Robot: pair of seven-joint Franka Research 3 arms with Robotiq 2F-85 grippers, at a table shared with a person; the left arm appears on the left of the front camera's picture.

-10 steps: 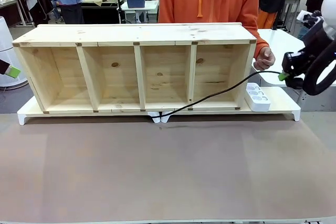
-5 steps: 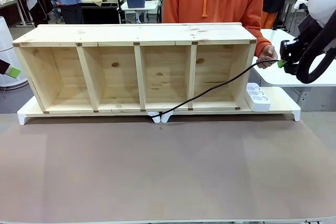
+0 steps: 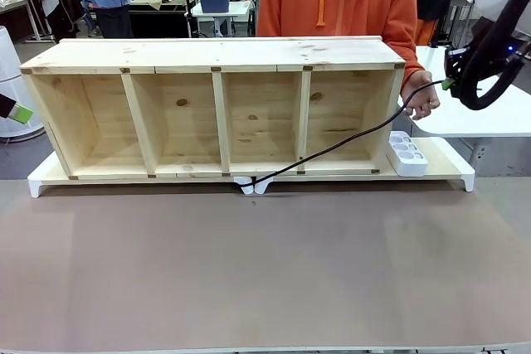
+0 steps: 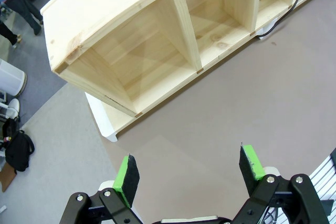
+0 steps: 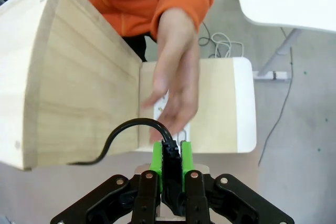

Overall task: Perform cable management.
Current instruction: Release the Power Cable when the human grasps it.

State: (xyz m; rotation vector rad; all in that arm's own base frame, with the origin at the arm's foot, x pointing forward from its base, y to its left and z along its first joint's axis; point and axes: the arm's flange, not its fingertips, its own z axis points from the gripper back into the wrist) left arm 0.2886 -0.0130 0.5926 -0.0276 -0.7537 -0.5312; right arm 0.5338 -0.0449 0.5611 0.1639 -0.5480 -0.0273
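1. The wooden shelf [image 3: 216, 109] lies on a white riser [image 3: 452, 170] on the table [image 3: 265, 271]. A white power strip [image 3: 406, 153] sits just beside its right end, and a person's hand [image 3: 419, 95] hangs between that end and the right gripper [image 3: 449, 85].
2. The cable [image 3: 332, 148] slants up from under the shelf's front middle, across the rightmost compartment's opening, to the right gripper, which is clamped on its plug end.
3. Since a second ago the right gripper has risen slightly, lifting the cable's end.
4. The right wrist view shows the plug pinched between the green pads [image 5: 156, 156]. The left wrist view shows the left gripper [image 4: 190, 169] spread wide, holding nothing.
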